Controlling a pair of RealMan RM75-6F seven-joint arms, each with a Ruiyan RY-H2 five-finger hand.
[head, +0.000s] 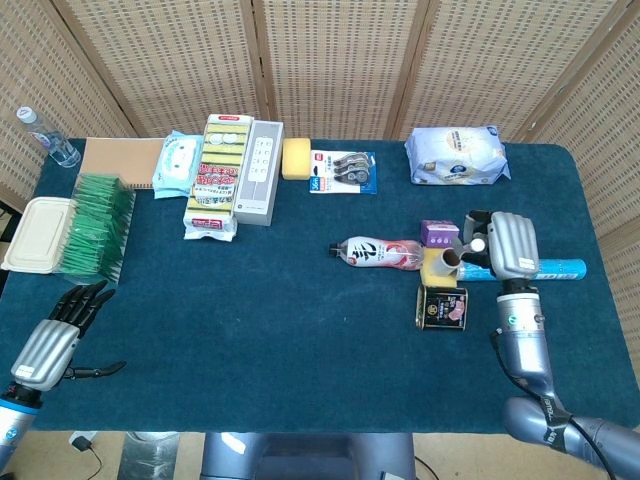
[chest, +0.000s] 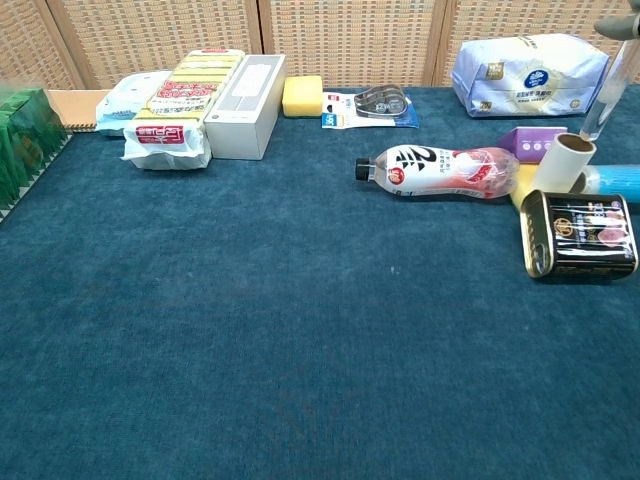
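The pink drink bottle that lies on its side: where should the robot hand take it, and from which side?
Probably the bottle at its labelled middle, from above. It lies flat, cap pointing left, with open cloth in front and behind; its base end is crowded by the yellow block and purple box.

Silver right hand (head: 508, 244) over a blue tube (head: 545, 269), dark blue tablecloth (head: 280, 320).

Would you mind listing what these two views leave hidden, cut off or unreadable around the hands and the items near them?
- Right hand: head view shows only its back, so finger contact with the roll cannot be told; chest view cuts it at the top right corner.
- Blue tube: its middle is hidden under that hand.
- Left hand: absent from chest view.
- Tin: label print too small to read.
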